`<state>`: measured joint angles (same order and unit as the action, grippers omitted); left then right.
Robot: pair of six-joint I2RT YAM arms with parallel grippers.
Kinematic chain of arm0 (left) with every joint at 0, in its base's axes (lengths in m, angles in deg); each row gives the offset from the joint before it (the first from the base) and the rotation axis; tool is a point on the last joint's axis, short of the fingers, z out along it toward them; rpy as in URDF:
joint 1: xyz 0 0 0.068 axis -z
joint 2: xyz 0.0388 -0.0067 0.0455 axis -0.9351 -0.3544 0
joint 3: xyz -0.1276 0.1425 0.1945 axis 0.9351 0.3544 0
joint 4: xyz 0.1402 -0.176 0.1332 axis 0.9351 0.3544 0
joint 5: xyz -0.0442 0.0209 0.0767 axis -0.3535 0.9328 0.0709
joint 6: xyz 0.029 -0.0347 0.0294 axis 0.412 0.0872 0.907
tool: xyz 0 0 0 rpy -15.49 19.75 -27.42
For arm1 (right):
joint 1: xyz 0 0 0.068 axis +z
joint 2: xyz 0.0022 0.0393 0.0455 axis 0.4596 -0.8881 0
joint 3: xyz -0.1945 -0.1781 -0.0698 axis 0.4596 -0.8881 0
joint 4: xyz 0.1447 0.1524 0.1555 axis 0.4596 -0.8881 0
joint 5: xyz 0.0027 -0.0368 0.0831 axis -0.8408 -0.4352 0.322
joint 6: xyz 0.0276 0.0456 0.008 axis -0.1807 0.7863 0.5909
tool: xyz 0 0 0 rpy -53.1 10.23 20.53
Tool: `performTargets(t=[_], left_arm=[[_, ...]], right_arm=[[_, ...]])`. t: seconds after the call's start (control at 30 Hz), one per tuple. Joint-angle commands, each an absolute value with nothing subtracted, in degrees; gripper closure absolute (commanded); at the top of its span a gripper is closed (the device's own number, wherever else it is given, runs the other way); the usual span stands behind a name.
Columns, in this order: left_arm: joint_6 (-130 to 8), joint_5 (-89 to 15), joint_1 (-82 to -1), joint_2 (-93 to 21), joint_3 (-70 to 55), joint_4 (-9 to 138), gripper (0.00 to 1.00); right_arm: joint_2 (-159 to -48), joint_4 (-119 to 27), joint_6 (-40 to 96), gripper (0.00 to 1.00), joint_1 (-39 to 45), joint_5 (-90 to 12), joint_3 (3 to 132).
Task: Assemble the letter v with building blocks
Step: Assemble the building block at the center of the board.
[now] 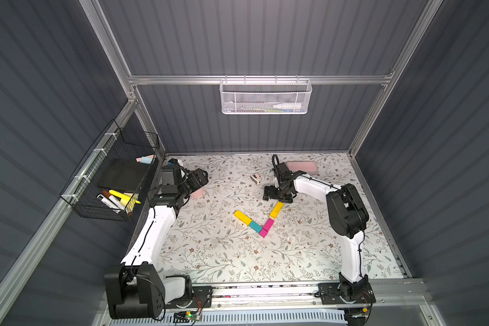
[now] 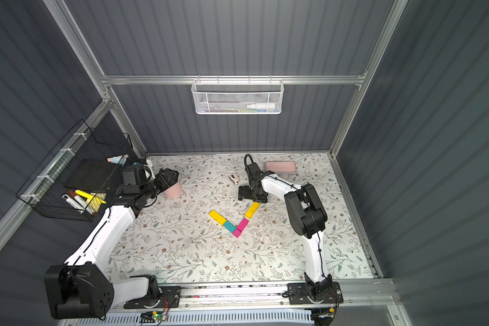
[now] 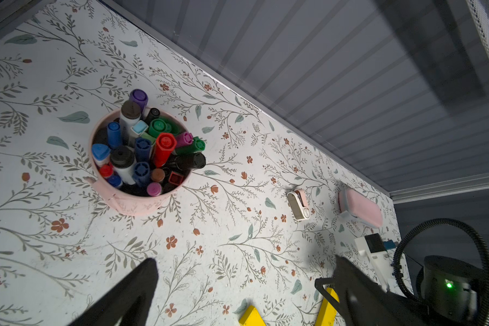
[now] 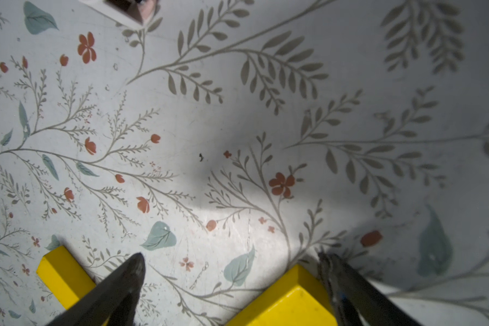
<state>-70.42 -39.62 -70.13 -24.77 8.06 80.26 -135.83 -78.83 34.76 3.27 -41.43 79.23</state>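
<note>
Apparently the work is almost finished. In both top views the letter v [image 1: 259,230] lies flat near the middle of the table [image 1: 209,254], its tip toward the near edge and its mouth toward the far edge. One arm is a yellow brick [image 1: 242,216] and a teal brick [image 1: 255,226] running down to the short magenta brick [image 1: 263,233] at the tip. The other arm is the long magenta brick [image 1: 268,224] and a second yellow brick [image 1: 276,209]. All five building blocks [image 2: 229,225] seem to sit end to end, though a fine gap would not show from here. The right tool [image 1: 277,197] hangs just over the far end of the second yellow brick, spread wide and empty. The left tool [image 1: 202,177] is well apart, toward the far left corner, also spread and holding nothing. In the left wrist view the left tool [image 3: 243,271] stands open over bare table near a pink cup of markers [image 3: 130,203]. In the right wrist view the right tool [image 4: 232,265] is open. The end of the second yellow brick [image 4: 288,299] lies between its fingers, very near to one finger [image 4: 339,276], and I cannot tell if they touch. I judge that no block is left to place. What is left is only to lift this tool away without pushing the brick.
</note>
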Motion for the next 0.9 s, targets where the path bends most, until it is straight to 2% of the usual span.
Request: performTargets(t=[0.0, 0.87], left_arm=[[-69.14, -39.1, -70.57, -24.19, 8.56, 80.56, 0.0], [-69.07, -39.1, -70.56, -24.0, 8.64, 80.47, 0.01]], right_arm=[[-137.4, -80.23, 34.22, 0.01, 3.56, -40.59, 80.41], [-137.23, -79.88, 34.12, 0.01, 4.57, -39.52, 79.4]])
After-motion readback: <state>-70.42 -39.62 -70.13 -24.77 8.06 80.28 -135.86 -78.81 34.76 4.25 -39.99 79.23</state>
